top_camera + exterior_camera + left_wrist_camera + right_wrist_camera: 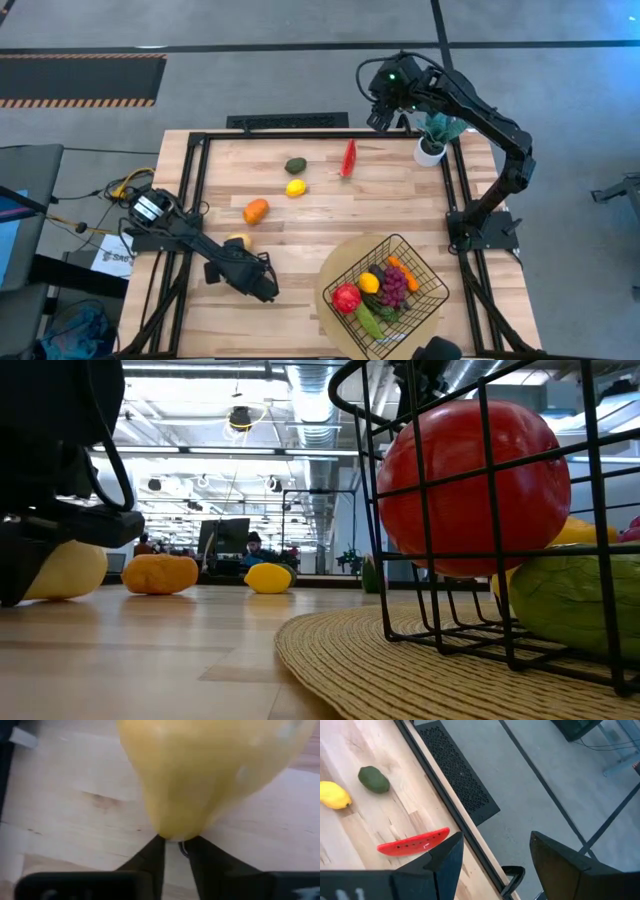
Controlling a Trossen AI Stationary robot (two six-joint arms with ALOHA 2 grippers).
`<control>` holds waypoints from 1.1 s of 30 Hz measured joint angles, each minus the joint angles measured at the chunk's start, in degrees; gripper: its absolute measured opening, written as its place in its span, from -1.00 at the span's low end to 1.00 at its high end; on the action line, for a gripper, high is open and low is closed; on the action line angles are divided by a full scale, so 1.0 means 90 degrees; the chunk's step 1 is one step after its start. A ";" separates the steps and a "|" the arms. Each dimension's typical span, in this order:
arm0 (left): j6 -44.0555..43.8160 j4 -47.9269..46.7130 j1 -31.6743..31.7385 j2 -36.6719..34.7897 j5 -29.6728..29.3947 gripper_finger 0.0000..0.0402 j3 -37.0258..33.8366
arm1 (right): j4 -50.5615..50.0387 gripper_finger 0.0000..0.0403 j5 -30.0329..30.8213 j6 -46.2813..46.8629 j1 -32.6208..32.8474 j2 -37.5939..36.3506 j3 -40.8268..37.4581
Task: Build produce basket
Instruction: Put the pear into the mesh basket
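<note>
The pear [210, 775] fills the left wrist view, pale yellow, smooth and slightly glossy, its narrow end lying right at the tips of the left gripper [173, 845]. The two dark fingers [150, 857] stand close together with only a slim gap, pinching at that tip or its stem; whether the grip has truly taken hold I cannot tell. From above, this gripper [240, 262] sits low at the near left of the table, with the pear just beyond it.

The step in hand looks like the pick-up of the pear. Next it calls for a firm hold, since a tapered, slick end may slip, then a lift and a carry across to the basket [420, 262], which stands on the round woven mat [335, 262] at the near right.

The basket already holds a red apple [346, 297], a lemon [369, 283], purple grapes [393, 287], a carrot [402, 270] and a cucumber [368, 319].

The right gripper [492, 852] waits with jaws wide and empty above the table's far edge, near the watermelon slice [413, 842].
</note>
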 joint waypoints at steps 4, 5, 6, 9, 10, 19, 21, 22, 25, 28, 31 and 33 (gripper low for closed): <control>0.0146 0.0076 0.0002 -0.0010 -0.0106 -0.94 -0.0005 | -0.0001 0.23 0.0003 0.0001 -0.0008 0.0000 0.0000; 0.0157 0.0079 0.0002 -0.0028 -0.0144 -0.96 -0.0011 | -0.0001 0.23 0.0005 0.0001 -0.0008 0.0000 0.0000; 0.0169 0.0068 0.0000 -0.0050 -0.0165 -0.97 -0.0014 | -0.0001 0.23 0.0005 0.0003 -0.0008 0.0000 0.0000; 0.0231 0.0006 0.0002 -0.0196 -0.0182 -0.99 -0.0031 | -0.0002 0.23 0.0005 0.0003 -0.0008 0.0000 0.0000; 0.0238 -0.0012 0.0002 -0.0287 -0.0211 -0.99 -0.0047 | -0.0003 0.23 0.0005 0.0003 -0.0008 0.0000 0.0000; 0.0706 -0.1428 0.0013 -0.1927 -0.2623 -1.00 0.0762 | 0.0004 0.23 0.0049 -0.0150 -0.0023 0.0000 0.0004; 0.1232 -0.1679 0.0060 -0.2253 -0.3311 -1.00 0.1082 | -0.0025 0.23 0.0047 -0.0224 -0.0070 0.0000 0.0058; 0.1655 -0.1714 0.0109 -0.2378 -0.3532 -1.00 0.1253 | -0.0047 0.23 0.0046 -0.0255 -0.0094 0.0000 0.0099; 0.3305 -0.1583 0.0354 -0.2593 -0.3748 -1.00 0.1775 | -0.0119 0.23 0.0049 -0.0317 -0.0115 -0.0002 0.0209; 0.5112 -0.1129 0.0673 -0.2593 -0.3850 -1.00 0.2271 | -0.0328 0.23 0.0032 -0.0260 -0.0117 -0.0002 0.0333; 0.6460 -0.0402 0.0970 -0.2598 -0.4408 -1.00 0.2604 | -0.0797 0.20 -0.0790 0.0015 -0.0115 -0.0005 0.0457; 0.7247 -0.0111 0.1161 -0.2598 -0.4520 -1.00 0.2786 | -0.1118 0.14 -0.1713 0.0219 -0.0090 -0.0005 0.0476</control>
